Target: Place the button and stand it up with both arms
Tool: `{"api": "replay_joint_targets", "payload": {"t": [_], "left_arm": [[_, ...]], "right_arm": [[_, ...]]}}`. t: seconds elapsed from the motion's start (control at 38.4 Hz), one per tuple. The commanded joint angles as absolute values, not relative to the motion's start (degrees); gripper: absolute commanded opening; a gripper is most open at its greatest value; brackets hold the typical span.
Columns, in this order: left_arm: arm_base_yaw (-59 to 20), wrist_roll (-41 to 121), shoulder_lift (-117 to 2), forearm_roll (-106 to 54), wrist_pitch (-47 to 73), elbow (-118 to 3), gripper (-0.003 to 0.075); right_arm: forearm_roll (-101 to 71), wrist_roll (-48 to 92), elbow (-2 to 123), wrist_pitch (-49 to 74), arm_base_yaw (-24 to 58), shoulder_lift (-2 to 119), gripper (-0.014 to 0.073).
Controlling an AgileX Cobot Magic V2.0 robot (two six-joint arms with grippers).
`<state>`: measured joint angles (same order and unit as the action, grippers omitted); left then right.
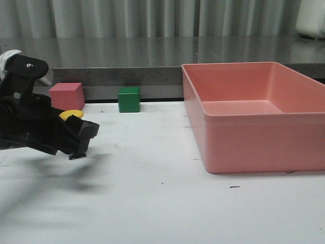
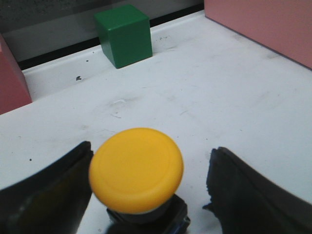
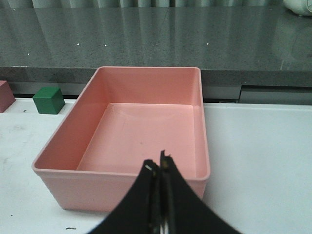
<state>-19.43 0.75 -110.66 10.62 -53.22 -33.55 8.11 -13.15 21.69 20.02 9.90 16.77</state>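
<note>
The button (image 2: 136,170) is standing upright on the white table (image 1: 162,203), between the spread fingers (image 2: 44,195) of the left gripper (image 2: 146,190). One finger is lying just beside the cap; whether it is touching I cannot tell. The other finger is staying apart from the cap. The cap is round, smooth and yellow, and under it a black body is showing. In the front view the yellow cap of the button (image 1: 71,114) is peeking out over the black left arm (image 1: 35,127), and the button's base below it.

The right gripper (image 3: 160,195) is hanging before the pink bin (image 3: 122,141) with its fingers pressed together.

The table is showing small dark scuffs. Further back, a green cube (image 1: 129,99) and a red cube (image 1: 67,95) are sitting at the table's far edge. Behind them a grey counter (image 1: 127,53) and pale curtains (image 1: 152,18) are closing the room.

The base of the button is cut off in the left wrist view.
</note>
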Motion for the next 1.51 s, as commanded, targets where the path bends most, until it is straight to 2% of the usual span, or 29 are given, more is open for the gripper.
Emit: {"api": "replay_joint_targets", "payload": {"t": [0.0,0.26,0.57,1.14,1.3,1.48], "left_arm": [[-19.35,0.78,-108.35,9.89,-57.74,-34.08,0.0477],[-19.35,0.78,-108.35,6.63,-57.61,-34.08,0.0552],[-19.45,0.78,-102.47,8.71,-53.53,-34.08,0.0551],[-20.22,0.00,-65.85,6.54,-17.61,-34.08,0.0541],[-22.51,0.00,-56.20,5.51,-7.83,-34.08,0.0449],[-25.71,0.00,-44.58,4.52,2.03,-34.08,0.0232]], "right_arm": [[9.09,-12.64,23.15,15.15,9.54,17.17,-0.0063],[9.09,-12.64,23.15,15.15,9.54,17.17,-0.0063],[9.09,-12.64,23.15,15.15,9.54,17.17,-0.0063],[9.09,-12.64,23.15,15.15,9.54,17.17,-0.0063],[9.09,-12.64,23.15,15.15,9.54,17.17,-0.0063],[9.09,-12.64,23.15,15.15,9.54,17.17,-0.0063]]}}
